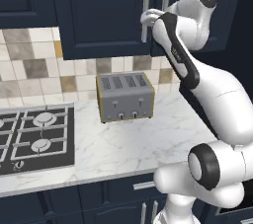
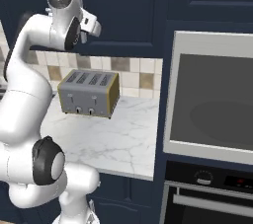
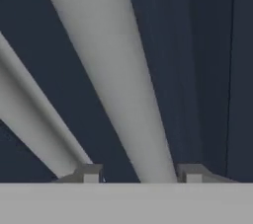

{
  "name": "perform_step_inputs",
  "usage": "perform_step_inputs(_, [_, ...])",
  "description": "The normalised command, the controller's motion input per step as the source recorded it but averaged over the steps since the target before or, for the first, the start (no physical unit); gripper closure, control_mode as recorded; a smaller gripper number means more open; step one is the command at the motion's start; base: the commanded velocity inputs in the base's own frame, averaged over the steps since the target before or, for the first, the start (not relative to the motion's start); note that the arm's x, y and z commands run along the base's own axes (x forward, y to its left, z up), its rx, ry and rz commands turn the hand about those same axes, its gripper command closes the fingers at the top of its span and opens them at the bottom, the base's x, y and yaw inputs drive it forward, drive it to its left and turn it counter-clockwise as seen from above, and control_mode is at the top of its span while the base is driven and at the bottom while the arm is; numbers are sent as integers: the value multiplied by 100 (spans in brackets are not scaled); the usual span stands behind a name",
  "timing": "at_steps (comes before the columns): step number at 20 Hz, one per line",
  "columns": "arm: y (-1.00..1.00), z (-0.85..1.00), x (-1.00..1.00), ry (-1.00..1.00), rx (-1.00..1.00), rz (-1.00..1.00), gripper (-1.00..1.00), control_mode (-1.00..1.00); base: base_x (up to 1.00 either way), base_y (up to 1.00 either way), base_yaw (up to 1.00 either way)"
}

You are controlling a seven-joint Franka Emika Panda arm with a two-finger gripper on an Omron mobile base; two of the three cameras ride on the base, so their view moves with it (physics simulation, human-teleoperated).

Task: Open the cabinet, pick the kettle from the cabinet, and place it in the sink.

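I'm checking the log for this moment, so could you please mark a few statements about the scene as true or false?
1. Both doors of the cabinet are closed. True.
2. The gripper has a silver door handle running between its fingertips. True.
3. The toaster stands on the stove. False: it stands on the marble counter, to the right of the stove.
4. The gripper is down at the toaster's slots. False: it is raised to the cabinet handles, above the toaster.
5. An oven is built into the wall beside the counter. True.
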Motion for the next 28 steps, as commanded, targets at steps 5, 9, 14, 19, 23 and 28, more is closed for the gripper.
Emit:
perform_step_inputs(5, [13, -11, -22, 0, 18, 22, 100, -100, 0, 0, 0])
perform_step_inputs(9, [9, -9, -34, 0, 13, 25, 100, -100, 0, 0, 0])
perform_step_inputs(14, [9, -7, -43, 0, 5, 24, 100, -100, 0, 0, 0])
perform_step_inputs(19, [5, -5, -47, 3, 0, 22, 100, -100, 0, 0, 0])
perform_step_inputs(23, [8, -5, -45, 8, 0, 15, 100, -100, 0, 0, 0])
perform_step_inputs(28, [11, -1, -46, 11, 0, 4, 100, -100, 0, 0, 0])
